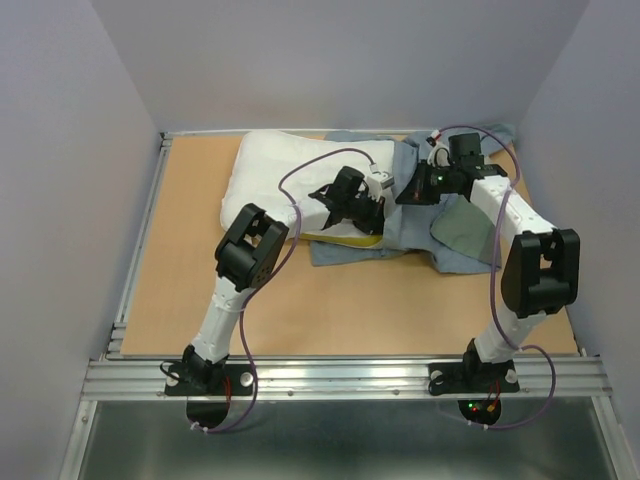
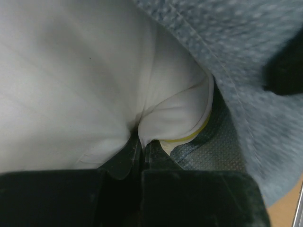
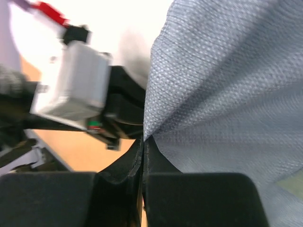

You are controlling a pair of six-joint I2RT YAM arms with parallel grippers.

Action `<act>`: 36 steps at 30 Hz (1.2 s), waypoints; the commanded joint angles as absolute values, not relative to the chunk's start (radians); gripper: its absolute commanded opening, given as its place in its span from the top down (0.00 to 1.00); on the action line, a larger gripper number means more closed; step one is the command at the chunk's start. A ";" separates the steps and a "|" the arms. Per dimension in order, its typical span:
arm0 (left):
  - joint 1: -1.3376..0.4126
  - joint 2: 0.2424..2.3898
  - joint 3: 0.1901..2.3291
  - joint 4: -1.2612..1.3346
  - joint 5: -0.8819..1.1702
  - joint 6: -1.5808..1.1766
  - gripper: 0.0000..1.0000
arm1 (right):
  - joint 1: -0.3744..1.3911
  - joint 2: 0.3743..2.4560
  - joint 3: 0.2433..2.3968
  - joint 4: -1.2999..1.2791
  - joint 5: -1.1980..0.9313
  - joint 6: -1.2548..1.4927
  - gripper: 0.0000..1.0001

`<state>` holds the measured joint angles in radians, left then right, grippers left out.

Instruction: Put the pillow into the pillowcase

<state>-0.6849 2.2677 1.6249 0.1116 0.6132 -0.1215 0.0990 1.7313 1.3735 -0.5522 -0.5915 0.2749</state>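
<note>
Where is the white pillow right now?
In the top view the pillow lies far back on the table, left of the pillowcase, its yellow-edged corner pinched by the left pincer.

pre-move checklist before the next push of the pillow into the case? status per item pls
1. Left gripper shut on a pinch of pillow fabric: ok.
2. Right gripper shut on the pillowcase cloth: ok.
3. Pillow corner at the case's opening: ok, grey-blue cloth lies over it in the left wrist view.
4. Bulk of pillow inside the case: not ok, most of it lies bare on the table.
5. Opening wide enough for the pillow: cannot tell.
6. Clearance between the two grippers: cannot tell, they sit close together in the top view.
</note>
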 commanded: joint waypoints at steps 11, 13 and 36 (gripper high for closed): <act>-0.660 2.002 1.292 0.161 0.590 -0.024 1.00 | 0.112 1.706 1.239 -0.440 -0.464 0.223 0.62; -0.658 1.950 1.261 0.111 0.767 0.039 0.45 | 0.112 1.703 1.239 -0.448 -0.454 0.204 0.50; -0.549 2.126 1.544 -0.302 0.456 0.393 0.53 | 0.101 1.824 1.716 -0.488 -0.307 0.078 0.30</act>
